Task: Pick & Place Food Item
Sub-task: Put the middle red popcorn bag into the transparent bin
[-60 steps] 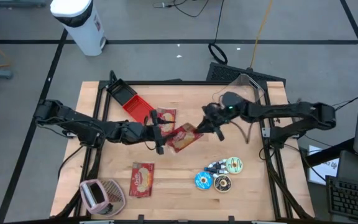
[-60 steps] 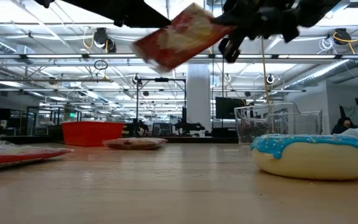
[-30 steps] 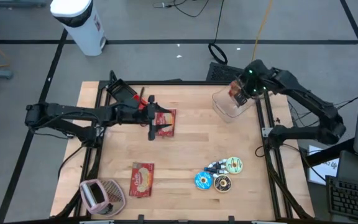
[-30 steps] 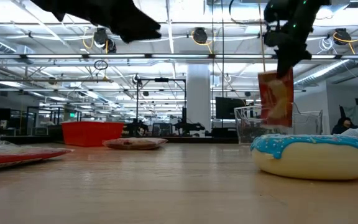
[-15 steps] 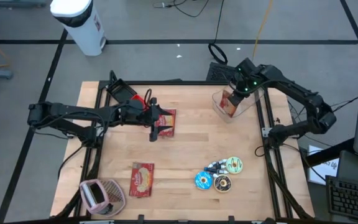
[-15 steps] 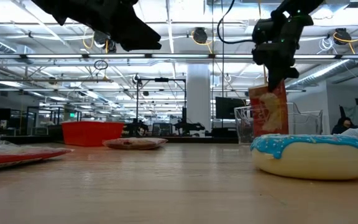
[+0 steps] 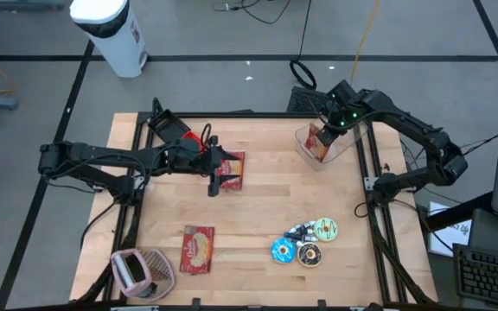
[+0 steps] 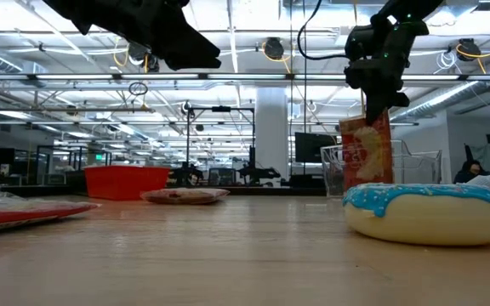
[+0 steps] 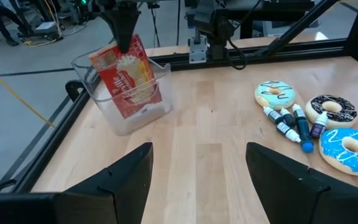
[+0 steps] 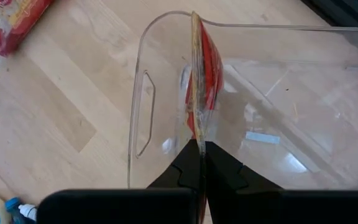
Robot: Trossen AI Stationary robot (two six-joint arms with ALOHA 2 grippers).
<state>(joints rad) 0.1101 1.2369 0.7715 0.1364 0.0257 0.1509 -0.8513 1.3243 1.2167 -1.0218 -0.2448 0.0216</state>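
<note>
A red snack packet (image 9: 126,74) stands tilted inside the clear plastic bin (image 9: 107,121) at the table's far right, with my right gripper (image 9: 123,34) shut on its top. The high view shows the packet (image 7: 320,143) in the bin (image 7: 303,145), under the gripper (image 7: 332,127). The right wrist view looks down on the packet (image 10: 202,74) edge-on. My left gripper (image 7: 213,177) hovers open and empty left of centre, beside another red packet (image 7: 232,168) lying flat on the table. My right gripper pinches the packet's top edge (image 10: 197,132) between its two fingers, coming from above and slanting down. The packet hangs below the fingers, leaning, with its lower end (image 9: 138,106) down in the bin; whether it rests on the bin's floor I cannot tell.
Donuts (image 7: 306,252) and icing pens (image 7: 299,231) lie near the front right. A third red packet (image 7: 198,248) lies at the front left, next to a pink object (image 7: 137,269). A red tray (image 7: 171,134) sits at the far left. The table's middle is bare wood (image 7: 275,194).
My right gripper has sunk with the packet and moved toward the table's far right, bringing the packet from above the table's middle down inside the bin. For the last half second it has barely moved.
</note>
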